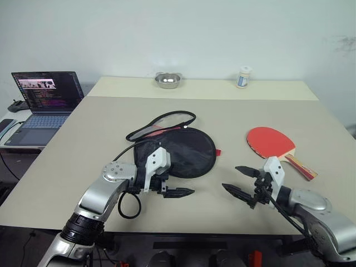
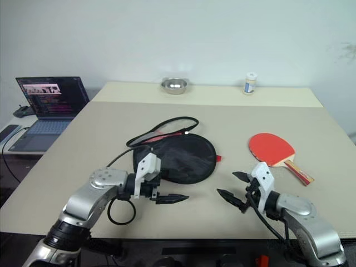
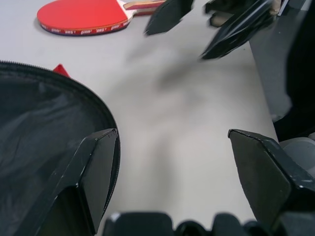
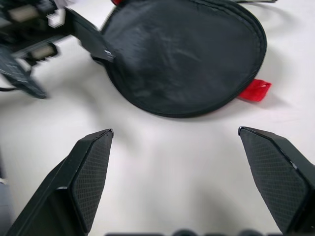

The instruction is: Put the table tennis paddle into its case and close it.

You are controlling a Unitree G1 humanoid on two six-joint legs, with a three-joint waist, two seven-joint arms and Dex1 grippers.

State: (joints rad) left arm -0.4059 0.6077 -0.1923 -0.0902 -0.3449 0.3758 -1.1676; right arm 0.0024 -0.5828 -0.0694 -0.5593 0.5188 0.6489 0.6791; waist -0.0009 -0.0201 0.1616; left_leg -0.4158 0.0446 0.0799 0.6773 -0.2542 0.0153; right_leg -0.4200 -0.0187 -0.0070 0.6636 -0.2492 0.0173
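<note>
The case (image 1: 186, 151) lies black side up in the middle of the table, its zip edging and cord (image 1: 167, 118) curling off the far side and a red tab (image 4: 254, 90) sticking out of its right edge. To its right the table tennis paddle (image 1: 271, 141) rests red face up, with the handle (image 1: 302, 167) pointing towards the near right. My left gripper (image 1: 177, 189) hovers open just off the case's near edge, pointing right. Facing it, my right gripper (image 1: 238, 181) is open too, near the paddle's front left. Both hold nothing.
A laptop (image 1: 47, 100) stands open on a side table at the left. At the table's far edge sit a metal bowl (image 1: 167, 80) and a small white bottle (image 1: 243, 77). The table's front edge (image 1: 183, 229) runs on the near side of both grippers.
</note>
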